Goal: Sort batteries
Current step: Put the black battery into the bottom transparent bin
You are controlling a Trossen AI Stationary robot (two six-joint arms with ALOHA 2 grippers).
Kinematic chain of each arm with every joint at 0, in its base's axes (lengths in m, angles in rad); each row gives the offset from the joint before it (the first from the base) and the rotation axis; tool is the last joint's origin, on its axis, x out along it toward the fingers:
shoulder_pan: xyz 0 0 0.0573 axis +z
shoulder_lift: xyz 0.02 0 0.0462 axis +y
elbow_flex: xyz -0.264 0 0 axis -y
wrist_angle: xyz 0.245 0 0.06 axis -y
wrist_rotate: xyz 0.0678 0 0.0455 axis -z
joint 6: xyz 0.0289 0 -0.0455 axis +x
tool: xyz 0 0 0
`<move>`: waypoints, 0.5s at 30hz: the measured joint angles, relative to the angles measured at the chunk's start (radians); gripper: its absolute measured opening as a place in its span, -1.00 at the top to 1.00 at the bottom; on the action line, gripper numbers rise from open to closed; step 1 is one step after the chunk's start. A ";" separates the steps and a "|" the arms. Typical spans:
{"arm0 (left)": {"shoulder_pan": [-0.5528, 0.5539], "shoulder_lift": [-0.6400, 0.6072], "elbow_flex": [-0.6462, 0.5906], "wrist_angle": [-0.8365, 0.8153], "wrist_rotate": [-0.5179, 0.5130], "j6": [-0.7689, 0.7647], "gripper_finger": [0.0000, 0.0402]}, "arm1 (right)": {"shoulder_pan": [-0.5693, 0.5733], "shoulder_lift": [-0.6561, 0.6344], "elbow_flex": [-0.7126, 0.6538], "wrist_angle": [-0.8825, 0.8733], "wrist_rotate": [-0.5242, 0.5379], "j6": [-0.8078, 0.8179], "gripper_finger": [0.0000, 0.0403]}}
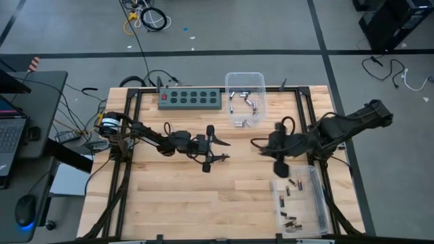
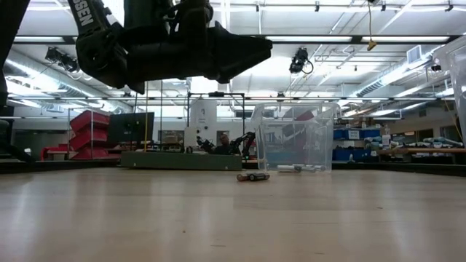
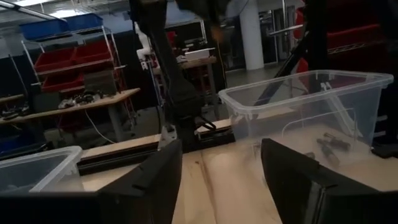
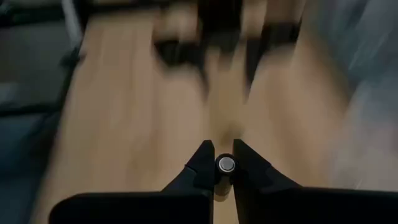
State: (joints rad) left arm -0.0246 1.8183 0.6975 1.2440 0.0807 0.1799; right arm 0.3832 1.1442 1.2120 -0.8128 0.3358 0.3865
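My right gripper [image 4: 225,155] is shut on a small dark battery [image 4: 226,163] above the middle right of the table [image 1: 176,196]; in the high view this gripper [image 1: 259,145] points toward the table's left. My left gripper [image 1: 222,150] hangs open over the table's middle, facing the right one, with nothing between its fingers [image 3: 155,180]. A loose battery [image 2: 253,176] lies on its side on the wood. A clear bin [image 1: 245,99] at the far middle holds silvery batteries. A second clear bin [image 1: 302,200] at the near right holds dark ones. My right gripper pinches the battery's round sides between its two fingertips [image 4: 204,163]. The battery's round silvery end [image 4: 226,163] faces back toward the wrist camera. The fingers slant downward, and the battery is lifted clear of the table.
A green power strip [image 1: 190,99] lies along the far edge, left of the far bin. Cables and a laptop [image 1: 10,132] sit off the table's left side. The wood between the two arms and along the near left is bare.
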 joint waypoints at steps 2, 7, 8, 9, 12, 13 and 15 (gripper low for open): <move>0.000 0.000 0.000 0.001 0.000 0.000 -0.08 | 0.000 -0.005 0.032 -0.165 -0.145 0.211 0.89; 0.001 0.000 0.000 0.001 -0.001 0.018 -0.08 | 0.073 -0.013 0.009 -0.431 -0.502 0.714 0.88; 0.001 0.000 0.000 0.001 -0.001 0.023 -0.08 | 0.097 -0.013 -0.004 -0.449 -0.536 0.772 0.88; 0.001 0.000 0.000 0.000 -0.001 0.024 -0.08 | 0.125 -0.014 -0.020 -0.451 -0.555 0.820 0.87; 0.001 0.000 0.000 0.000 -0.001 0.024 -0.09 | 0.203 -0.012 -0.051 -0.386 -0.573 0.917 0.88; 0.001 0.000 0.000 0.000 -0.001 0.024 -0.09 | 0.225 -0.012 -0.057 -0.366 -0.571 0.943 0.88; 0.001 0.000 0.000 -0.001 -0.001 0.025 -0.09 | 0.260 -0.012 -0.069 -0.337 -0.545 0.986 0.88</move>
State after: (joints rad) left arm -0.0238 1.8183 0.6975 1.2430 0.0797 0.2047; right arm 0.6435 1.1320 1.1427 -1.1494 -0.2094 1.3724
